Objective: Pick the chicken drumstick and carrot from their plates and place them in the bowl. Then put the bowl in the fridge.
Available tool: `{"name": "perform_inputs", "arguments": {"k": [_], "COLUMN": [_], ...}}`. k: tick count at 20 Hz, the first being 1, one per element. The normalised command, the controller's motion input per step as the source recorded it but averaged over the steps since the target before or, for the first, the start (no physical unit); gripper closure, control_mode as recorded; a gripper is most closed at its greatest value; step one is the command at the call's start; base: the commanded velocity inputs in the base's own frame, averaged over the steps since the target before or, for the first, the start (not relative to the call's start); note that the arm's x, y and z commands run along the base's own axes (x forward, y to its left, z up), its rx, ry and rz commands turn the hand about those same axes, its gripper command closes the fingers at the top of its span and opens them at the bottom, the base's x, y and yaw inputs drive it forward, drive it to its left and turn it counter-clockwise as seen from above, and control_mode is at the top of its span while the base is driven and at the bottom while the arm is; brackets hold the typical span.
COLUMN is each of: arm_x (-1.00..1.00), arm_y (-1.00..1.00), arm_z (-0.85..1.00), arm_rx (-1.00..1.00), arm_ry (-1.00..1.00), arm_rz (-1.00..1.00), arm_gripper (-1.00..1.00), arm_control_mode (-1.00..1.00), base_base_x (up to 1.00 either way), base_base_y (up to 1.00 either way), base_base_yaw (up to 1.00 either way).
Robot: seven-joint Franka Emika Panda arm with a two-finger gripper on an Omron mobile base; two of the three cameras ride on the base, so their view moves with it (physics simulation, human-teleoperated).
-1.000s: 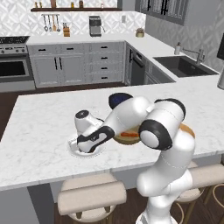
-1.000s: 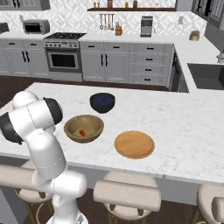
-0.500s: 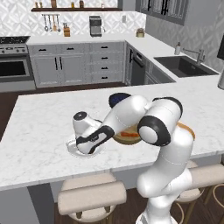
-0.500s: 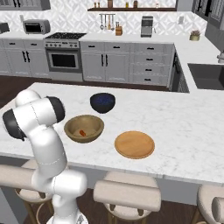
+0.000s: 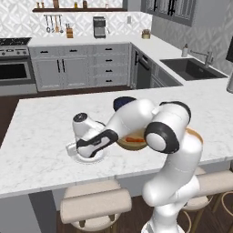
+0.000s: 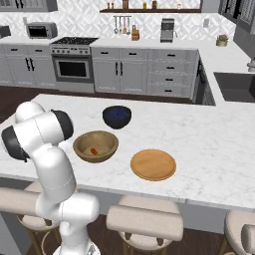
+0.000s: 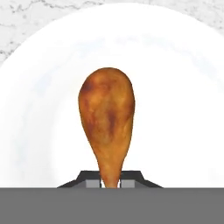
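Fingers (image 7: 110, 183) pinch the thin bone end of the drumstick (image 7: 107, 118), whose bulb lies just ahead on the white plate (image 7: 175, 109). Beyond them on the tabletop (image 6: 209, 144), the bowl (image 6: 95, 146) holds the carrot (image 6: 93, 151), with the tan plate (image 6: 153, 164) farther off.

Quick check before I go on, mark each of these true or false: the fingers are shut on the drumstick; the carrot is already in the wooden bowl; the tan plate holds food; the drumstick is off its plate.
1. The fingers are shut on the orange-brown club-shaped chicken drumstick: true, at its thin bone end.
2. The slender orange-red carrot lies in the wide light-brown wooden bowl: true.
3. The flat tan wooden plate holds food: false, it is bare.
4. The drumstick is away from the glossy white round plate: false, it is over the plate.
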Motion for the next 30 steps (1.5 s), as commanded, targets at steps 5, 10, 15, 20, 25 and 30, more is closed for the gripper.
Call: {"name": "perform_inputs", "arguments": {"k": [5, 10, 15, 20, 25, 30], "arm_x": [-0.43, -0.76, -0.04, 0.0, 0.19, 0.44], "arm_y": [-0.19, -0.72, -0.99, -1.0, -0.91, -0.42], "arm_z": [0.88, 0.8, 0.67, 0.57, 0.11, -0.16], "arm_rx": [0.06, 0.11, 0.11, 0.03, 0.0, 0.0], "arm_ry": [-0.14, -0.21, -0.01, 0.05, 0.11, 0.08], "arm_rz": [-0.09, -0.13, -0.09, -0.05, -0.09, -0.07], "arm_gripper": [1.0, 1.0, 1.0, 1.0, 1.0, 1.0], "arm_control_mode": [-1.0, -1.0, -1.0, -1.0, -1.0, -1.0], "base_base_x": [0.0, 0.0, 0.0, 0.0, 0.0, 0.0], "base_base_y": [0.0, 0.0, 0.0, 0.0, 0.0, 0.0], "base_base_yaw": [0.0, 0.0, 0.0, 0.0, 0.0, 0.0]}}
